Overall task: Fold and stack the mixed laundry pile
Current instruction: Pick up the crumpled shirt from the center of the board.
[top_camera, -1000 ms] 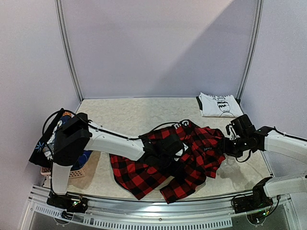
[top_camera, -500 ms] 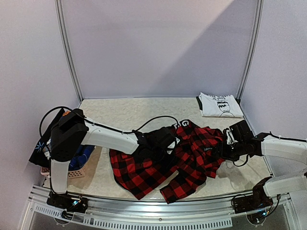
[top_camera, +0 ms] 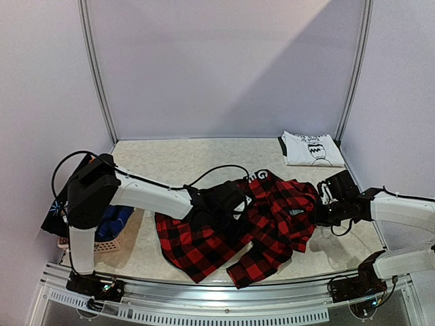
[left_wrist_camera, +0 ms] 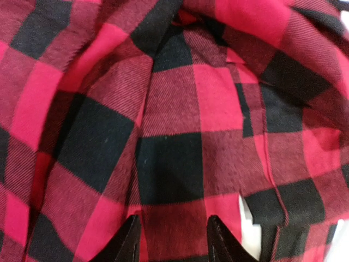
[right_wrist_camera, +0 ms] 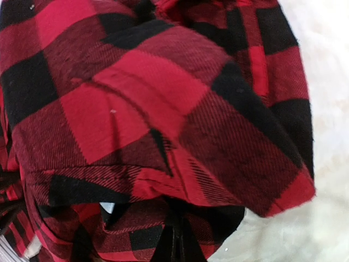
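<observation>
Crumpled red-black plaid shirt (top_camera: 272,217) lying under both jaws on the table (top_camera: 170,159), left jaws parted over a fold, right jaws pinched shut on its bunched edge

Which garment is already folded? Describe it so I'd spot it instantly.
Look to the far right corner of the table. A white T-shirt lies there on a black garment. Unlike the crumpled red-black plaid shirt mid-table, it is squared flat, with a dark print.

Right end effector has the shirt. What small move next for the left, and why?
Probably move the left end effector further left before closing it: its fingers stand apart with a fold of the plaid shirt between them, and the right end effector is shut on its edge.
</observation>
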`<state>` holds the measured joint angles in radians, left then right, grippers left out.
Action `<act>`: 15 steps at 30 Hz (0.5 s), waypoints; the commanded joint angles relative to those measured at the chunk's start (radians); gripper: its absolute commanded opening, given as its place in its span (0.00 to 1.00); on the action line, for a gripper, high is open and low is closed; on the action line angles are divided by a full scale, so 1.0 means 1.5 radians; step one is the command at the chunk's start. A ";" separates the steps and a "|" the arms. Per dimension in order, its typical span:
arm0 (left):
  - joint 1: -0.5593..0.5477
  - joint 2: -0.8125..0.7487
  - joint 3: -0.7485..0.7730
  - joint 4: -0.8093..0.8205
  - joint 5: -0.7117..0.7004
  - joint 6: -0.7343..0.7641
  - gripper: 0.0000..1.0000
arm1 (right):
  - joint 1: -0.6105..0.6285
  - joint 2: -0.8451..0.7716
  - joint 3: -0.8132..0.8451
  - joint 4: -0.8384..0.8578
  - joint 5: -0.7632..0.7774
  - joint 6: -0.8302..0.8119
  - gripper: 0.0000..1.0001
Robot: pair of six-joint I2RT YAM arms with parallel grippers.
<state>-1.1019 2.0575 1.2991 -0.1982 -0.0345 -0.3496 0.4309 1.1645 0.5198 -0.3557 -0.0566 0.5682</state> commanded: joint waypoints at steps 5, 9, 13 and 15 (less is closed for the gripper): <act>-0.001 -0.153 -0.051 -0.081 -0.079 0.005 0.48 | -0.002 -0.061 0.087 -0.056 -0.045 -0.009 0.00; 0.002 -0.236 -0.085 -0.167 -0.191 -0.003 0.55 | -0.002 -0.112 0.144 -0.066 -0.115 -0.014 0.00; 0.013 -0.281 -0.114 -0.252 -0.280 -0.048 0.55 | -0.002 -0.134 0.208 -0.073 -0.158 -0.022 0.00; 0.027 -0.304 -0.144 -0.262 -0.284 -0.076 0.55 | -0.002 -0.130 0.238 -0.079 -0.167 -0.027 0.00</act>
<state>-1.0958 1.6409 1.1591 -0.4469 -0.3401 -0.3851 0.4309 0.9771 0.7979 -0.4496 -0.2276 0.5495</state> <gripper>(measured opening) 0.550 0.009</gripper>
